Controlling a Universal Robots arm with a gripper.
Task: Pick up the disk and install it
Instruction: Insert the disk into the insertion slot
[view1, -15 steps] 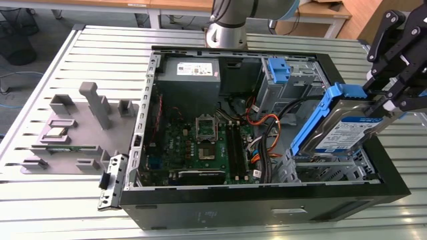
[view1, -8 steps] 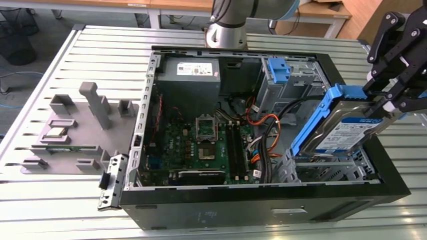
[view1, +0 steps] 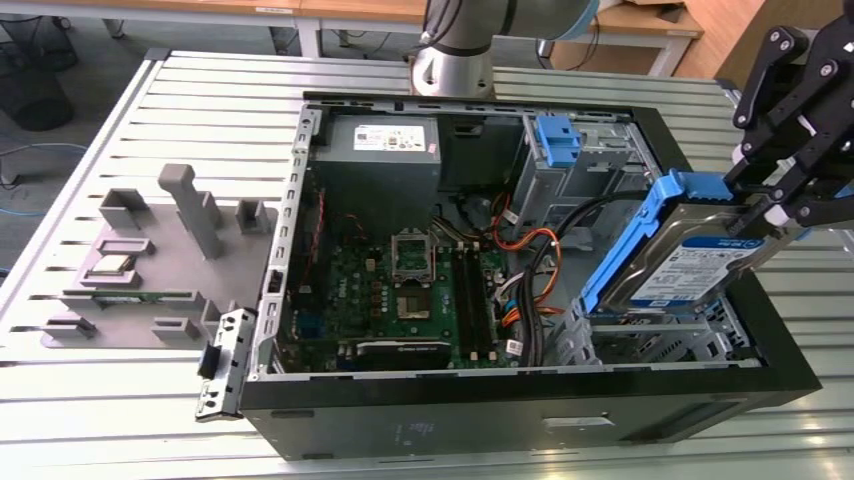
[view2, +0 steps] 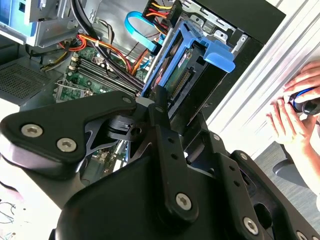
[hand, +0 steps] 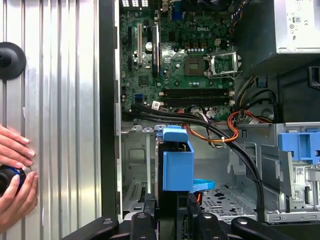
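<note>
Your tool (view1: 771, 205) is clamped shut on the disk (view1: 674, 255), gripping its upper end. The disk hangs tilted, label facing out, just above the drive cage (view1: 647, 345). Its lower edge is close to the cage's open top, and I judge it is not yet seated.

To do this step well, square the blue bracket edges with the cage's rails before you lower. At the present tilt a corner looks likely to catch the cage's metal lip.

Just beside the cage, on its inner side, the black and orange cables (view1: 534, 250) loop up near the disk's path, so stay clear of them. On the cage's outer side the black case (view1: 441, 430) rises close by and leaves little sideways room. The open room is straight above the cage.

Beyond the cables lies the motherboard (view1: 400, 290). Farther from the cage sit an empty blue bracket (view1: 558, 138) and the power supply (view1: 387, 140).

Outside the case wall nearest the cage, in the first wrist view, a person's hands (hand: 15, 180) rest on the bench (hand: 60, 100) around a small dark object. Mind them if you swing outward.
</note>
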